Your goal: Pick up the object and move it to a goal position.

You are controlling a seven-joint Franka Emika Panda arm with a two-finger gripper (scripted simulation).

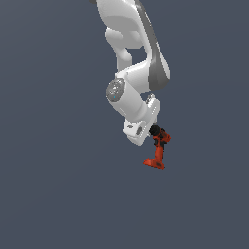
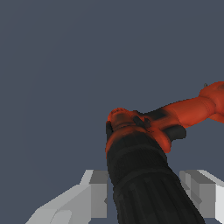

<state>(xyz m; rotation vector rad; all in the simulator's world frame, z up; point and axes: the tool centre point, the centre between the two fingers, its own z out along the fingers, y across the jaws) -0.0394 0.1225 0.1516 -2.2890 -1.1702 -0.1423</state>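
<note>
Just beside the white hand's lower end, toward the exterior view's right: one red-orange drill [image 1: 158, 148], pistol-shaped, black chuck [image 1: 154, 130] nearest the hand, grip slanting down, wide flat base [image 1: 154, 164] lowest. Wrist view: black chuck end [image 2: 144, 183] large in the foreground, set between two pale grey fingers [image 2: 94, 194]; orange grip [image 2: 183, 111] reaching away. Gripper [image 1: 149, 130]: pinching the drill at the chuck end. Arm [image 1: 133, 53]: white with grey panels, descending from above. Surround: plain dark blue-grey ground [image 1: 53, 194], no edge discernible.
</note>
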